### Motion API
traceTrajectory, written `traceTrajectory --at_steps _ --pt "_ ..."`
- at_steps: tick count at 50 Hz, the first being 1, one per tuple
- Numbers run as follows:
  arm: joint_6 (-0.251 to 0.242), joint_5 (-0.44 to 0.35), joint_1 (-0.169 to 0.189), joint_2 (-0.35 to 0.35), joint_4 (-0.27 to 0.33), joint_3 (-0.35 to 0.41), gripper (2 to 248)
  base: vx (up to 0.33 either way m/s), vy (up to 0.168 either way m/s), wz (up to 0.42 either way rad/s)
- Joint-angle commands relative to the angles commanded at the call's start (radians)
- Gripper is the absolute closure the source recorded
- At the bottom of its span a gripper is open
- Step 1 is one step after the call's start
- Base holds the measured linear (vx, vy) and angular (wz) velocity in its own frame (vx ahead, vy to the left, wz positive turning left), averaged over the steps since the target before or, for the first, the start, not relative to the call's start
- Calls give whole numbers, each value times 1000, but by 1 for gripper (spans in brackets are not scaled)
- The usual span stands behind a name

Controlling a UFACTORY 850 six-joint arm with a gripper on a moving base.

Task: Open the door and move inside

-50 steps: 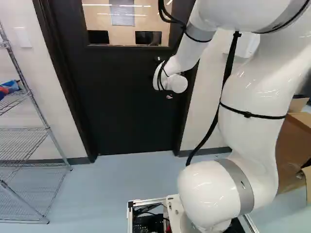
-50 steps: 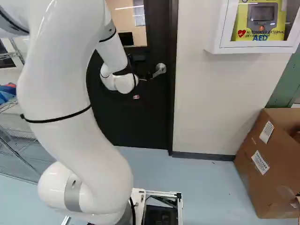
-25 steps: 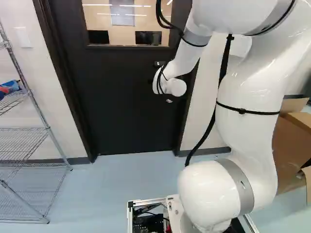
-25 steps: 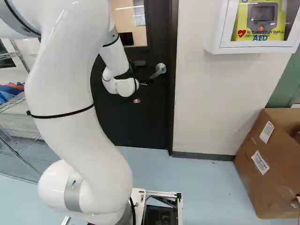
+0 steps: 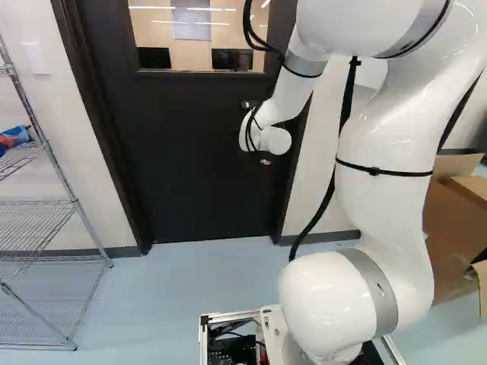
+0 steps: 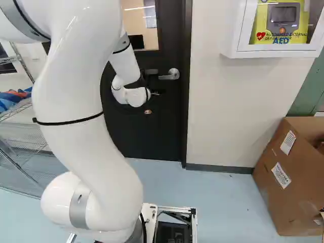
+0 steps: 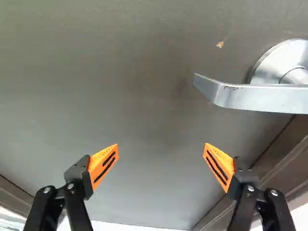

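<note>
Floor [image 5: 190, 296], pale blue, running up to a dark door [image 5: 190, 167] that stands shut in its frame, with a pale wall [image 6: 228, 101] beyond the lever handle [image 6: 169, 76].

Left base view: one white arm [image 5: 396, 152], its wrist joint [image 5: 266, 137] close before the door's handle side, slightly lower than a second ago; base unmoved. Lever handle not made out here. Wire shelf [image 5: 42, 228], well apart from the handle, across the door.

Right base view: lever handle near the door's edge, now level where it slanted downward before; arm's wrist beside and below it. White wall cabinet [image 6: 230, 49] and cardboard box [image 6: 298, 172], both farther along the wall from the handle, one high, one on the floor.

Wrist view: gripper [image 7: 161, 144], spread wide, gripping nothing; orange pads [image 7: 104, 164] clear of the lever, which lies ahead, toward one finger's side. Judgement: lever likely sprang back, unlatching failed; another press seems required.
</note>
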State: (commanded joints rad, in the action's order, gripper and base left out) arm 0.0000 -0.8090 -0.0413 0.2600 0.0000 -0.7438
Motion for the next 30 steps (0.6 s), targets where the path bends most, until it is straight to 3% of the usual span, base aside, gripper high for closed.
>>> traceTrajectory --at_steps 30 --pt "0 0 13 -87 0 84 3 0 0 0"
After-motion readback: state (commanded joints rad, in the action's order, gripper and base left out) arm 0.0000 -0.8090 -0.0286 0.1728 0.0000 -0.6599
